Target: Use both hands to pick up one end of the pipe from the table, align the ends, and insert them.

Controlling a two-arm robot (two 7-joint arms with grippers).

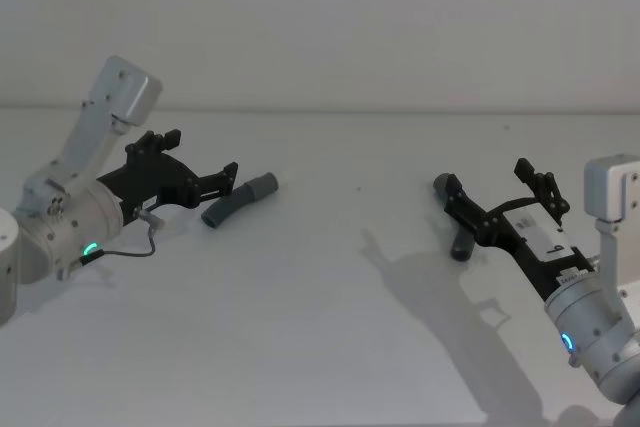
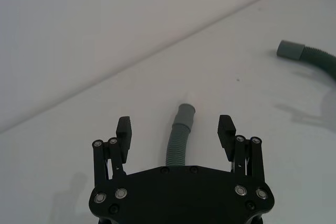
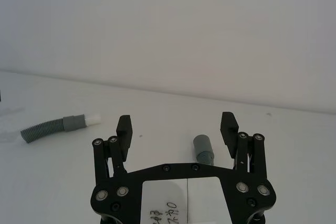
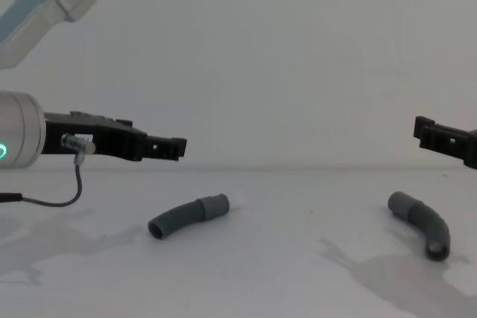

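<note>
White table (image 1: 330,347) on head view: left gripper (image 1: 195,157) spread, left pipe piece (image 1: 240,200) just beside its fingertips. Left wrist: piece runs straight ahead, centred between the jaws. Right wrist: right gripper (image 3: 177,124) spread, right pipe piece (image 3: 203,148) beneath, off-centre. Chest: I see both grippers hovering clear.

Plain white wall (image 1: 320,17) spans whole background.

Colours seen on the plain white table (image 1: 330,347)
On it, the left pipe piece (image 1: 240,201) and right pipe piece (image 1: 461,245) are shown dark grey and ribbed, one white tip (image 3: 93,119); the left gripper (image 1: 198,155) and right gripper (image 1: 486,176) are black.
</note>
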